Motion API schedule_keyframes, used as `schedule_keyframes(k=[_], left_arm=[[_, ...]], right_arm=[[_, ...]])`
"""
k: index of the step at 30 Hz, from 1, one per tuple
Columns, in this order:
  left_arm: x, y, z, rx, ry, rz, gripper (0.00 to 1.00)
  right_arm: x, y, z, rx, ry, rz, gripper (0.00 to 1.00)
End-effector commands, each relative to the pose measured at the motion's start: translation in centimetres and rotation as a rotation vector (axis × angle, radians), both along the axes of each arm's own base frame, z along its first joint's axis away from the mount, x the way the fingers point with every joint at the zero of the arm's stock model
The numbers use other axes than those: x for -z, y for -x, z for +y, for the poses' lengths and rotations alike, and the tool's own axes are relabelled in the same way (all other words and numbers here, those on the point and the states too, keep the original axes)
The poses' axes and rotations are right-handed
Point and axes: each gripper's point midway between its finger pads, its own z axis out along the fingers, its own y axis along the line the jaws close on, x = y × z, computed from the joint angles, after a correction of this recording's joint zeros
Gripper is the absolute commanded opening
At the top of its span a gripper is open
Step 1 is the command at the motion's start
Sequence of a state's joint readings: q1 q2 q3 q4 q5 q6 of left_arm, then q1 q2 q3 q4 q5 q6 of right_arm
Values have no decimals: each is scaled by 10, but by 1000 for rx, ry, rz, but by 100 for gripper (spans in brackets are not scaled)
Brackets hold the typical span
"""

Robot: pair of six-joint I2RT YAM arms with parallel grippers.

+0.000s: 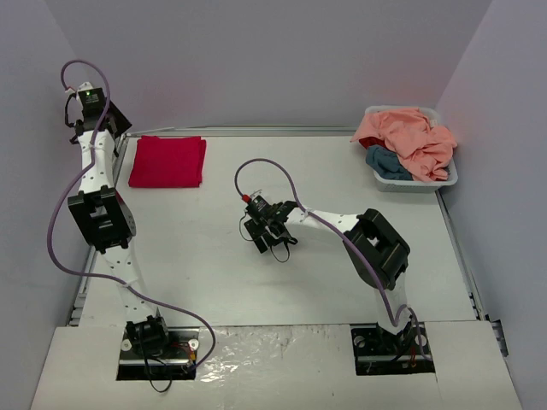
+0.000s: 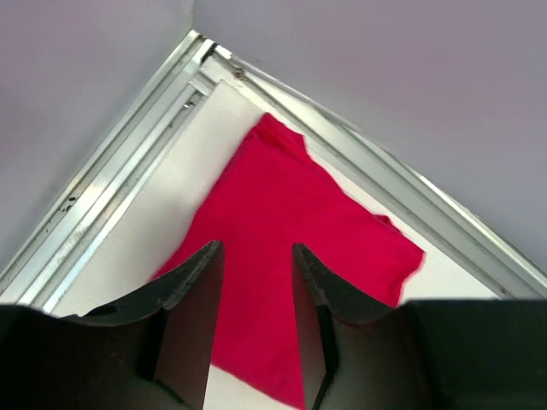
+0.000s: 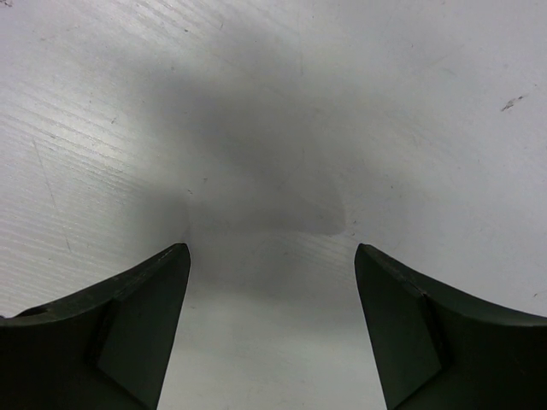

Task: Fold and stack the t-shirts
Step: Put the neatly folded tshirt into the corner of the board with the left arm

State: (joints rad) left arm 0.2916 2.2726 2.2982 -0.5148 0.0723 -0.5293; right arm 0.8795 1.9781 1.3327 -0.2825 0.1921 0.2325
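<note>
Top external view puts the folded crimson t-shirt (image 1: 167,161) flat at the far left of the table (image 1: 342,282), close to the back rail. The left gripper (image 2: 256,248) hangs above it, jaws partly apart with nothing between them. The work left lies the other way: the peach t-shirt (image 1: 410,137) and the teal t-shirt (image 1: 385,162) sit bunched in the white basket (image 1: 402,186) at the far right corner, peach on top and spilling over the rim, crumpled so I can pick out no long axis. The right gripper (image 3: 272,252) stands wide open and empty over bare table near the middle. From it the basket lies to the right and farther back. I'd judge the right arm clearly nearer, so the next pick looks like its job.
</note>
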Motion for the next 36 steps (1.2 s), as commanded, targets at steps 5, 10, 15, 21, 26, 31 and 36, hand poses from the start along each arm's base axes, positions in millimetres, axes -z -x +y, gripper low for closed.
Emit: schedule_keyframes(k=[5,10,15,21,26,31,36], left_arm=[[-117,59,-84,107,-132,-132,37],[-122,116,-134,163,-91,-156,40],[-119,168,-196,310,-56,-198,41],[-97,225,-258,473,-139,-127,42],[-86,262,-300,607,-202,-84,42],[-84,284,-315,665,-252,-83,43],[-66,304,-318,710,-339,-20,43]], right_arm=[[-12,13,-15,17,49,-21,75],[-61,6,-13,52,-38,-125,75],[-104,8,-22,100,-117,-210,75],[-143,6,-60,219,-118,-370,76],[-166,7,-81,295,-146,-457,75],[-176,11,-84,301,-187,-470,75],[-181,11,-91,322,-183,-496,74]])
